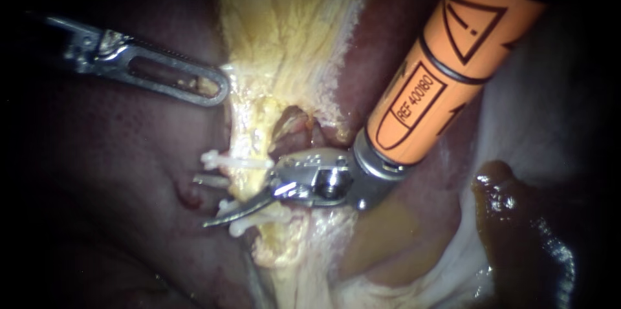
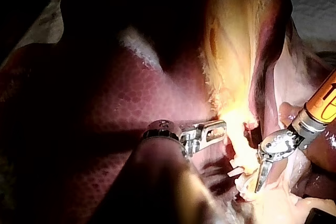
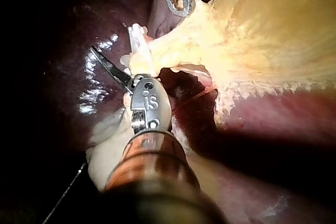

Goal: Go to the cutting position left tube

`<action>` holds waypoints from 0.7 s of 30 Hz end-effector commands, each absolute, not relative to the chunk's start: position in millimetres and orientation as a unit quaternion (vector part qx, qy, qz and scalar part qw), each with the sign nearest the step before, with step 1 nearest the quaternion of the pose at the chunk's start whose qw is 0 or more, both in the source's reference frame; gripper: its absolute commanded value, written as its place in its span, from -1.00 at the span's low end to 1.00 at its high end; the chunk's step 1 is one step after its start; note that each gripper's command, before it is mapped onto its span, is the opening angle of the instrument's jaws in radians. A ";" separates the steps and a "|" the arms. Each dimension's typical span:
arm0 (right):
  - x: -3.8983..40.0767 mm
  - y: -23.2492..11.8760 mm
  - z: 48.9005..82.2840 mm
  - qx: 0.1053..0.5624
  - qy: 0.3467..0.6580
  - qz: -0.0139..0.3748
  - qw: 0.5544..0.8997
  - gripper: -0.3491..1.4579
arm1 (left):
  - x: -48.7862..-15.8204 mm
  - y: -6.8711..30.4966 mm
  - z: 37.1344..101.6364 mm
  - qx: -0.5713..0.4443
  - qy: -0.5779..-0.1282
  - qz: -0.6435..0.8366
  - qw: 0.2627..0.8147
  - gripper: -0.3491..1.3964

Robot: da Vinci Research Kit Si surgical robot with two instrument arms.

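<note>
Right instrument [image 1: 213, 202], blades agape leftward astride the vertical tube [image 1: 249, 186].

Right instrument's [image 1: 204, 203] blades apparently straddle the clipped tube [image 1: 248, 183].

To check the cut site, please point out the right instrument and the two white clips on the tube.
right instrument [image 1: 202, 202], endoscope view, midway between its blade tips.
upper clip [image 1: 234, 161], endoscope view, middle of its white bar.
lower clip [image 1: 240, 227], endoscope view, white end under the blade.

The pale yellow tube [image 1: 248, 131] runs top to bottom over dark red liver [image 1: 129, 173], white clips [image 1: 233, 161] clamped across it.
</note>
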State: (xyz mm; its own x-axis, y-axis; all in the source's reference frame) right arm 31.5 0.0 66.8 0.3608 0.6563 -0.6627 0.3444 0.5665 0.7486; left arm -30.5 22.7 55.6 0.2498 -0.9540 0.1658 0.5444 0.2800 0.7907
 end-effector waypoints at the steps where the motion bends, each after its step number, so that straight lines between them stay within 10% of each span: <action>1: 31.4 0.1 66.6 0.452 0.554 0.114 0.690 0.91 | -30.5 22.7 55.7 0.309 -0.332 -0.514 0.728 -1.00; 21: 31.5 0.4 65.4 0.454 0.559 0.116 0.684 0.91 | -30.4 22.7 55.7 0.309 -0.332 -0.514 0.728 -1.00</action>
State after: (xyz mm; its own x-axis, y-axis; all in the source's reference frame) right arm 31.6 0.4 65.3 0.3475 0.6671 -0.6590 0.3458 0.5620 0.7513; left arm -30.4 22.7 55.7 0.2505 -0.9538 0.1657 0.5431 0.2802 0.7916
